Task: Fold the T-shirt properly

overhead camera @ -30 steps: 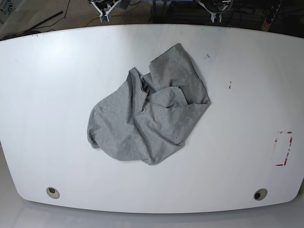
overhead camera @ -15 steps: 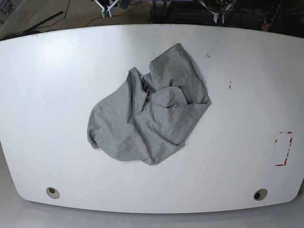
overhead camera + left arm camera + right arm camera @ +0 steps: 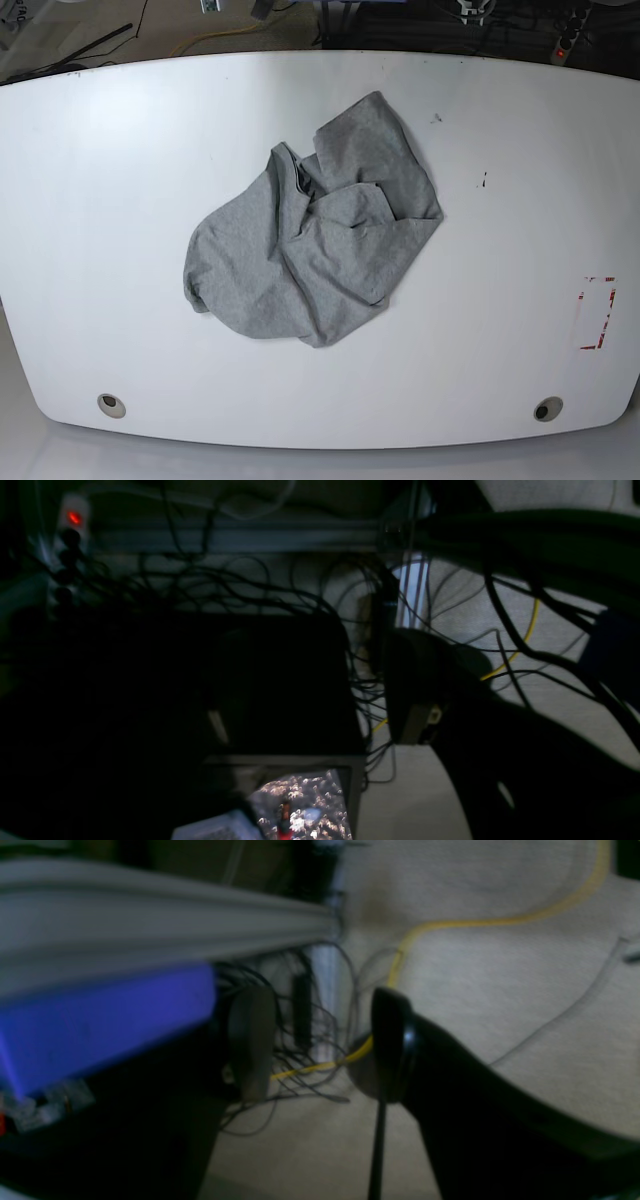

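I see the grey T-shirt [image 3: 315, 235] crumpled mid-table [image 3: 100, 200]. My right gripper [image 3: 320, 1045] gapes wide, empty. Left gripper's opening I cannot tell.

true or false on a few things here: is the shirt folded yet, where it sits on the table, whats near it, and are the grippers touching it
1. The T-shirt lies crumpled in a heap. True.
2. The T-shirt hangs over the table's near edge. False: it sits near the middle of the white table, with bare surface all around it.
3. A gripper is pinching the cloth. False: in the base view no gripper is over the table, and both wrist views show only floor and cables.
4. A red-marked rectangle sits near one end of the table, apart from the shirt. True.
5. The right gripper holds nothing between its fingers. True.
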Motion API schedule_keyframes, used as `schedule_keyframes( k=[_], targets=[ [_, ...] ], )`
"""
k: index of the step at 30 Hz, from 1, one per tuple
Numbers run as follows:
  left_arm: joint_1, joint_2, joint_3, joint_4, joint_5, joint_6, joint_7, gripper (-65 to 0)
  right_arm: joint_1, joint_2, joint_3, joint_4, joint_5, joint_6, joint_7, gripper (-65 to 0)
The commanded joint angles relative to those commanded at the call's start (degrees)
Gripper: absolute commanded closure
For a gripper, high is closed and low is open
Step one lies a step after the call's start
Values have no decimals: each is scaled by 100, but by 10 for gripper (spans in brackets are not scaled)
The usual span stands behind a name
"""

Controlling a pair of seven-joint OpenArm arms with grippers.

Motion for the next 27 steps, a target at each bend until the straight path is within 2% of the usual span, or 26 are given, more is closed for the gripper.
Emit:
schedule_keyframes(
  k=[6, 12, 17, 22, 27],
  targets=[
    [1178, -18, 0, 1776, 0, 0, 0, -368, -1152, 35, 501, 1538, 0, -18, -9, -293],
    [1996, -26, -9, 3174, 0, 0, 0, -368, -2057, 26, 730, 2708, 0, -35, -9, -292],
    [2602, -26, -35, 4316, -9, 0, 0, -368, -2690, -176, 1108, 3675, 589, 0, -9, -292],
    [2963, 0, -237, 5099, -18, 0, -18, -368, -3024, -185, 1196, 4580, 1002, 9, -9, -292],
    [2919, 18, -343, 5213, -35, 0, -35, -369, -3086, -176, 1204, 5415, 1037, 0, -9, -293]
  ],
)
